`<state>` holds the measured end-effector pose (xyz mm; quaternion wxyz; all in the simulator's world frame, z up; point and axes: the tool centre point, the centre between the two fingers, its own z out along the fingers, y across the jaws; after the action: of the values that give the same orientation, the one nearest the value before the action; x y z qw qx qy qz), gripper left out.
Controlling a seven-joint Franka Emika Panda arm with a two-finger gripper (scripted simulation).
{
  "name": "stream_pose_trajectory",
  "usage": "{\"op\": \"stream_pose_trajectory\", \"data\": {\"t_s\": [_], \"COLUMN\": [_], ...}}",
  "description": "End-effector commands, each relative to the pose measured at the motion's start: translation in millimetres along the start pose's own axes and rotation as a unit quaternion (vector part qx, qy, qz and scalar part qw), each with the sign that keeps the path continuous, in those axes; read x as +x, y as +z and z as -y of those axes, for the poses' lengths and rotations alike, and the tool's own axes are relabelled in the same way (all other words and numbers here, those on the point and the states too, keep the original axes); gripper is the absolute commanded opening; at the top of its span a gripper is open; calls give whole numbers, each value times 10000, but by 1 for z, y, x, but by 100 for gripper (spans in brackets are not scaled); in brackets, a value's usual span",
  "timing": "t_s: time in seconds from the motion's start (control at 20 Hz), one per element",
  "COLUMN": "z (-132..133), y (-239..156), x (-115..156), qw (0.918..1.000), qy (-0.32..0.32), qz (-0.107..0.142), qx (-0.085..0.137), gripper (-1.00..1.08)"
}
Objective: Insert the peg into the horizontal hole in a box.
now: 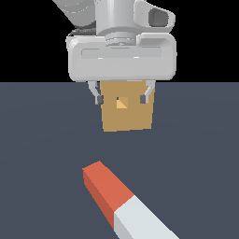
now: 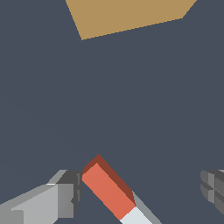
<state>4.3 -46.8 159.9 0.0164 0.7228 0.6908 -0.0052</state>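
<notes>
The peg (image 1: 108,190) lies flat on the dark floor in the foreground, red-orange half towards the box, white half running off the frame's lower edge. Further back stands the tan box (image 1: 127,119), with the horizontal hole (image 1: 122,103) as a small square in its facing side. My gripper (image 1: 122,97) hangs open well above the floor, its fingers (image 1: 97,95) overlapping the box's upper part in the exterior view. In the wrist view the peg's (image 2: 107,189) red end lies below, between the spread fingers (image 2: 48,201) of the gripper (image 2: 140,192), nearer one of them. The box (image 2: 127,15) shows beyond.
Dark grey floor (image 1: 42,154) stretches around the peg and the box. No other objects show in either view.
</notes>
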Motion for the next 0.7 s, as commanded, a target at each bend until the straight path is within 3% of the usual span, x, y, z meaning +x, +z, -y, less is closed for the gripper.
{"op": "stream_pose_trajectory", "data": {"t_s": [0.0, 0.65], "z": [0, 2], "y": [0, 10], "x": [0, -19], "qw": [10000, 9992], "qy": [0, -395], "qz": [0, -19], "qx": [0, 1], "gripper": [100, 100]}}
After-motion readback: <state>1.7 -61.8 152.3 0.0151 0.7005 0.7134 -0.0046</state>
